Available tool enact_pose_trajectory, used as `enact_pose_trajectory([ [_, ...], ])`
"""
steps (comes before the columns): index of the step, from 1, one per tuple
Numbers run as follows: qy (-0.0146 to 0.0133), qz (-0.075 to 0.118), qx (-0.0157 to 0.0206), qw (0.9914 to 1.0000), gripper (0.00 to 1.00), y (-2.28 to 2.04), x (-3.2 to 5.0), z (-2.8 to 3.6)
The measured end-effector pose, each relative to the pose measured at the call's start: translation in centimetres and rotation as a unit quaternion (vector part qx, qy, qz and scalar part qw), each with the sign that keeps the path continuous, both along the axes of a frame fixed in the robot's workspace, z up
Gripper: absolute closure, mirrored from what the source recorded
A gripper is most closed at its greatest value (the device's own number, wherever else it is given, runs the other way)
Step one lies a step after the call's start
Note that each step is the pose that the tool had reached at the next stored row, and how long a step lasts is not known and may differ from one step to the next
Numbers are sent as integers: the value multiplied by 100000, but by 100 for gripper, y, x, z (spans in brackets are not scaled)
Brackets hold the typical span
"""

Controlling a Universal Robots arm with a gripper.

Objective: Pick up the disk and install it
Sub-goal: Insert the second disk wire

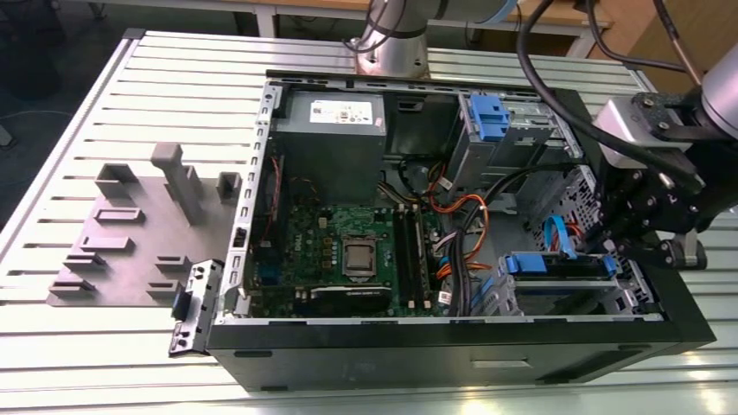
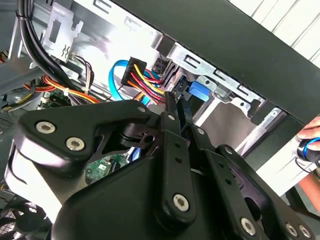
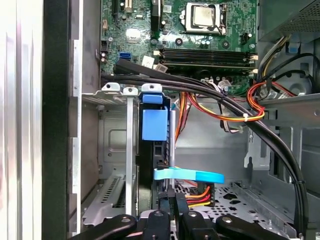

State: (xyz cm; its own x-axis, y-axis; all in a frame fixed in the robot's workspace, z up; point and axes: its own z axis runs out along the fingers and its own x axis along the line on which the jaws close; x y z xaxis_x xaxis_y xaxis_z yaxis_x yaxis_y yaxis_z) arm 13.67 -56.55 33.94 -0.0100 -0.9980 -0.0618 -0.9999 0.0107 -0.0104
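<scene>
1. I see my gripper (image 1: 628, 232) hanging over the open computer case (image 1: 461, 354), at the exterior view's right. In the second wrist view its two black fingers (image 2: 172, 117) sit pressed close together with nothing between them.
2. The disk (image 3: 152, 125) stands on its edge in the drive bay (image 3: 117, 150), straight ahead of the fingertips in the first wrist view. Its blue front edge (image 1: 559, 264) pokes up just beside my gripper in the exterior view.
3. A blue flat cable (image 3: 189, 175) and red and yellow wires (image 3: 200, 192) lie right by the fingertips. Thick black cables (image 3: 235, 112) run past the disk, so room is tight. The case wall (image 3: 55, 120) stands close on the other side.
4. The bay hides most of the disk. I cannot tell if it sits all the way in.
5. A person's hand (image 2: 310, 145) shows just past the case.
</scene>
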Motion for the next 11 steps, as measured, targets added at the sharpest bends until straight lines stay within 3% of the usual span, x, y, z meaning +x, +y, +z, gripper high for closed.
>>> enact_pose_trajectory([
  [11, 2, -41, -2, 100000, 84, -55, 1, 33],
])
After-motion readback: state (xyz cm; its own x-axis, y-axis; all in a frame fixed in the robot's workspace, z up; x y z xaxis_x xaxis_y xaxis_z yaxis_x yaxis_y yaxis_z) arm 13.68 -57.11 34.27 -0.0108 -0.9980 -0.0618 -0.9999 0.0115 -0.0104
